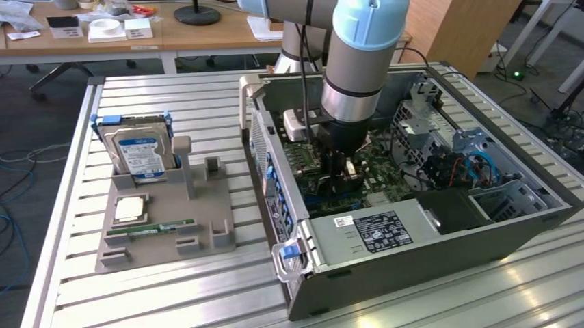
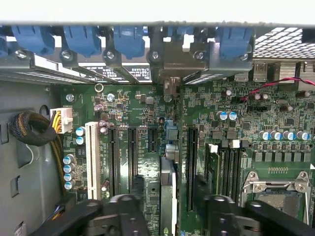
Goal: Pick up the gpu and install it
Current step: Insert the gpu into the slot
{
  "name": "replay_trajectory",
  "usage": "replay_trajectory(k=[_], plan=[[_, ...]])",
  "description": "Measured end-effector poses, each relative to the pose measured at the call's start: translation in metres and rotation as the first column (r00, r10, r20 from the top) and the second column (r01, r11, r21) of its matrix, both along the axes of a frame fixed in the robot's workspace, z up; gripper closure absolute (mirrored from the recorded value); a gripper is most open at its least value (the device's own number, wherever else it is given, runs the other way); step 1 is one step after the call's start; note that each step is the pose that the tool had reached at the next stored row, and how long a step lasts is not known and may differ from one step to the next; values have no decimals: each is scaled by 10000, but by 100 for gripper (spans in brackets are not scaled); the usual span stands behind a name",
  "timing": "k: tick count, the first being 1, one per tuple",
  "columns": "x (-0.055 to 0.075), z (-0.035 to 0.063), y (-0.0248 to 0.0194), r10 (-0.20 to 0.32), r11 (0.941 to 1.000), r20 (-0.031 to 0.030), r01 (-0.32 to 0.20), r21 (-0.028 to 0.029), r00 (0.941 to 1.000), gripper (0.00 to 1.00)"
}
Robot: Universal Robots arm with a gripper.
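**Tool** [image 1: 345, 169] – on the 1 arm, lowered into the open case [image 1: 438, 253], over the motherboard [image 2: 142, 98]. In the wrist view its 2 fingers [image 2: 201, 189] stand apart. Green board shows between each finger and the card, so it is judged not clamped.

**Gpu** [image 2: 167, 172] – thin dark card seen edge-on, directly beneath the tool [image 2: 170, 196] and between the fingers.
- Long axis: runs from the tool toward the rear wall of the case, parallel to the black expansion slots [image 2: 130, 152] on either side.
- Far end: lines up with a metal bracket [image 2: 170, 59] under the row of blue latches [image 2: 81, 39].
- Seating: it appears to sit in its slot. Whether it is fully home cannot be told.

**Fixture** [image 1: 155, 232] – grey holder on the slatted surface [image 1: 182, 96], at the exterior view's left of the case and well apart from the tool.
- Hard drive [image 1: 141, 150]: upright, with a blue-white label whose text is not legible.
- Chip [image 1: 130, 208]: square and pale, lying flat.
- Memory stick [image 1: 150, 230]: narrow and green, lying flat.

**Labels**
- Power supply [image 1: 383, 229]: black label with white print and a white sticker beside it, neither readable.
- Rear slot covers [image 2: 133, 73]: small black labels, also unreadable.
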State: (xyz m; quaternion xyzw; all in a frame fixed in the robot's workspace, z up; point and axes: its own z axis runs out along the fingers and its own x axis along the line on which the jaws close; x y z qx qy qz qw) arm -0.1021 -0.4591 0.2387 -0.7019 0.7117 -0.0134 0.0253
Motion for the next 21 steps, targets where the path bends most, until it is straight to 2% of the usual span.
replay_trajectory(k=[1, 4, 5, 9, 15, 21], plan=[[0, 0, 0, 0, 10000, 1, 0, 1, 10000, 44], [0, 0, 0, 0, 10000, 1, 0, 1, 10000, 38], [0, 0, 0, 0, 10000, 0, 0, 0, 10000, 31], [0, 25, 0, 0, 10000, -2, 0, -3, 10000, 31], [0, 145, 0, 0, 10000, 0, 0, -1, 10000, 31], [0, 180, 0, 0, 10000, 0, 0, -2, 10000, 31]])
